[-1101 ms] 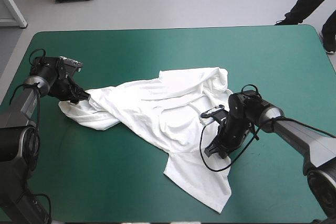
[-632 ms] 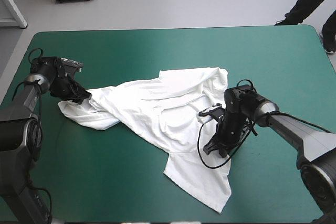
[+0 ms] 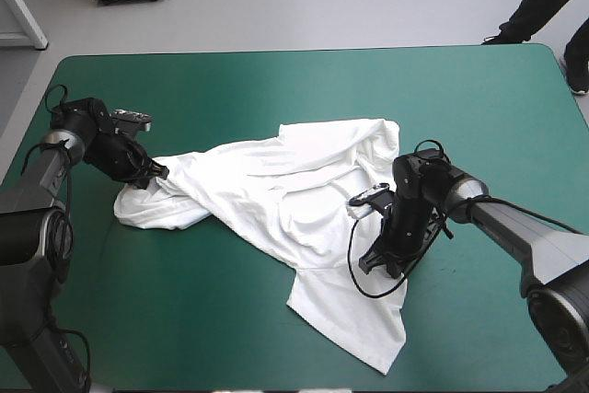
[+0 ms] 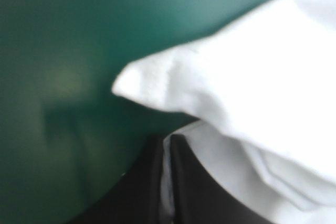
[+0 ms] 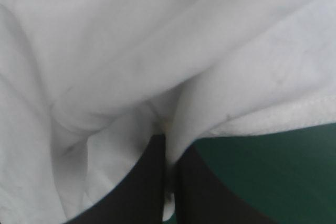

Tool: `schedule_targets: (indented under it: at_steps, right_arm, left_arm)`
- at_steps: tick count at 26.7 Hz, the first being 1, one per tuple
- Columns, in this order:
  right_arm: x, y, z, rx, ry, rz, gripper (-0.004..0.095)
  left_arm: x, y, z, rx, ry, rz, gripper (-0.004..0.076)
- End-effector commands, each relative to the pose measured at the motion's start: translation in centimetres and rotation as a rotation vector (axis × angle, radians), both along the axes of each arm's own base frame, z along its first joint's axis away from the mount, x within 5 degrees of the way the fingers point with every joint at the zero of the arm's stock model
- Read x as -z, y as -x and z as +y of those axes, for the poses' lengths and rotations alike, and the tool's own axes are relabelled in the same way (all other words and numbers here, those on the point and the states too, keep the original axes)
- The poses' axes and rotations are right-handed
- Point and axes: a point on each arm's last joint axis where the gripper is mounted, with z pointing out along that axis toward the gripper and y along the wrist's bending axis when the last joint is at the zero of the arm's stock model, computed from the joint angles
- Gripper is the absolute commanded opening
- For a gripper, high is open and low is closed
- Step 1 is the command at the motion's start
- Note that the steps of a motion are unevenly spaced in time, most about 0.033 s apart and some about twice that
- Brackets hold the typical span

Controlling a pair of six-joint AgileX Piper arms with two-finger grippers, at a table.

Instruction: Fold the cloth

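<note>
Table: teal-green cover (image 3: 276, 89) filling most of the high view, bare along the far edge and across the near left corner.

T-shirt (image 3: 276, 190): white, crumpled and only partly spread, lying across the middle of the table. Bunched in long folds at the centre, drawn out in a narrower band toward the left edge, with one flat flap reaching toward the near edge, right of centre.

Right arm (image 3: 515, 227): in from the right side, bent low, wrist over the shirt's right margin.

Left arm (image 3: 41, 158): in along the left edge, wrist low over the cover.

Right gripper (image 3: 368, 264): down on the cloth at the shirt's right margin, where the near flap meets the bunched middle.

Left gripper (image 3: 158, 172): at the shirt's left end, close to the cover.

Right jaws: all but closed, a thin pinch of white cloth caught between the black fingers (image 5: 147, 182); broad soft folds just ahead.

Left jaws: nearly together, a sliver of white fabric held in the narrow slit between the two fingers (image 4: 147, 182).

Hem (image 5: 294, 114): stitched edge beside the right gripper, lying on the cover.

Corner (image 4: 142, 82): rounded tip of cloth just ahead of the left gripper, over the cover, more layers beside it.
</note>
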Motion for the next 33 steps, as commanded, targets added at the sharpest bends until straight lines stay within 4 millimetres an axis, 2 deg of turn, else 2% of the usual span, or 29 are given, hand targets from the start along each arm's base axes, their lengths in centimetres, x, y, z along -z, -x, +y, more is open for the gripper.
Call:
schedule_targets:
  at_steps: [1, 2, 3, 4, 5, 6, 7, 8, 12, 16, 19, 23, 26, 29, 33]
  right_arm:
    - [-3.8, 0.3, -0.6, -0.007, -0.009, -0.106, -0.0017]
    - [-4.7, 0.2, -0.7, 0.001, 0.000, -0.137, -0.0017]
    - [-6.6, 0.0, -1.1, 0.016, 0.018, -0.207, -0.0017]
    - [-7.8, -0.2, -1.2, 0.029, 0.011, -0.255, -0.0017]
    - [-11.0, -0.4, -1.4, 0.063, -0.019, -0.367, -0.0017]
    - [-12.8, -0.3, -1.5, 0.079, -0.045, -0.423, -0.0017]
    - [-16.2, 0.0, -1.8, 0.111, -0.096, -0.530, -0.0017]
    - [-17.3, 0.1, -1.9, 0.117, -0.111, -0.566, -0.0017]
    - [-24.7, 1.9, -3.1, 0.175, -0.217, -0.799, -0.0017]
    - [-31.0, 5.0, -5.0, 0.219, -0.332, -1.004, -0.0016]
    - [-34.6, 8.0, -6.4, 0.233, -0.416, -1.131, -0.0016]
    - [-38.1, 12.0, -8.5, 0.249, -0.510, -1.270, -0.0016]
    - [-39.9, 15.1, -10.0, 0.254, -0.577, -1.351, -0.0016]
    - [-41.1, 17.9, -11.1, 0.250, -0.655, -1.405, -0.0016]
    - [-42.2, 21.0, -12.1, 0.222, -0.771, -1.459, -0.0015]
  left_arm:
    - [-4.3, 2.1, -1.2, 0.005, 0.071, -0.018, -0.0022]
    - [-5.5, 2.6, -1.3, 0.007, 0.068, -0.045, -0.0022]
    - [-7.9, 3.7, -1.5, 0.010, 0.071, -0.098, -0.0022]
    - [-9.3, 4.4, -1.6, 0.012, 0.073, -0.130, -0.0022]
    - [-12.2, 6.2, -1.8, 0.018, 0.074, -0.199, -0.0022]
    - [-13.6, 7.2, -2.0, 0.021, 0.074, -0.236, -0.0022]
    - [-16.1, 9.2, -2.3, 0.026, 0.075, -0.309, -0.0022]
    - [-17.2, 10.1, -2.5, 0.027, 0.082, -0.344, -0.0022]
    - [-21.6, 14.2, -3.1, 0.036, 0.087, -0.512, -0.0022]
    - [-25.8, 17.2, -3.7, 0.053, 0.107, -0.666, -0.0022]
    - [-29.5, 19.5, -4.3, 0.078, 0.134, -0.801, -0.0022]
    - [-34.0, 23.1, -5.0, 0.113, 0.155, -0.986, -0.0022]
    - [-36.3, 25.6, -5.5, 0.137, 0.168, -1.092, -0.0022]
    - [-37.6, 28.0, -5.8, 0.143, 0.165, -1.163, -0.0022]
    - [-38.2, 30.6, -6.1, 0.139, 0.170, -1.212, -0.0022]
